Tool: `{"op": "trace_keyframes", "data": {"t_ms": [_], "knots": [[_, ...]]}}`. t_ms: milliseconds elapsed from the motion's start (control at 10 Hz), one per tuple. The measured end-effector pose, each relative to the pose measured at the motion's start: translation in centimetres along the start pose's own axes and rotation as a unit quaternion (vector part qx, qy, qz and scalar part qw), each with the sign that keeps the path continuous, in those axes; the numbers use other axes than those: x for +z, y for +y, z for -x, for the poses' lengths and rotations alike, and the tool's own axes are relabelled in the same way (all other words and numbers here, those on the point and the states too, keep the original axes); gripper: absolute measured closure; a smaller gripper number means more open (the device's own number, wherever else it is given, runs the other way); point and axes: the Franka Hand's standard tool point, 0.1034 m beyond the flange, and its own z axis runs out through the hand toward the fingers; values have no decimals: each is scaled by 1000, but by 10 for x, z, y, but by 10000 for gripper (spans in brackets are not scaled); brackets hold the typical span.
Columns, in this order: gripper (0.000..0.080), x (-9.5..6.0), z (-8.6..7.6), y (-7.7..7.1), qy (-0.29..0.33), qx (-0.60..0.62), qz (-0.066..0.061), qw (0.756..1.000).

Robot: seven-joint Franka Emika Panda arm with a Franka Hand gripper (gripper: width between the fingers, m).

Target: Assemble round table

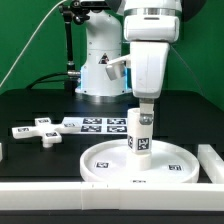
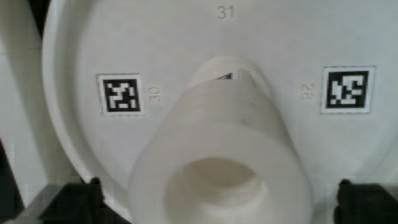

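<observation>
The round disc [image 1: 172, 162] lies rim-up on the black table near the front. The short cylindrical leg [image 1: 140, 131], tagged on its side, stands upright at the disc's middle. My gripper [image 1: 146, 101] hangs straight over the leg, its fingers straddling the leg's top. In the wrist view the leg [image 2: 222, 150] points up at the camera from the disc [image 2: 178, 40]. My gripper [image 2: 217, 196] is open, and the dark fingertips [image 2: 71, 196] stand clear of the leg on both sides. The cross-shaped foot piece [image 1: 42, 131] lies flat at the exterior view's left.
The marker board [image 1: 98, 125] lies behind the disc, between it and the arm's base [image 1: 100, 75]. A long white border wall [image 1: 60, 196] runs along the front edge and up the exterior view's right [image 1: 212, 162].
</observation>
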Motion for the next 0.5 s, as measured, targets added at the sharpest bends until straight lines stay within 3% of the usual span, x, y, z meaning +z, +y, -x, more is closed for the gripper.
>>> {"op": "trace_keyframes", "data": {"t_ms": [500], "knots": [[150,2,8,3,-12,-148,0,989]]}}
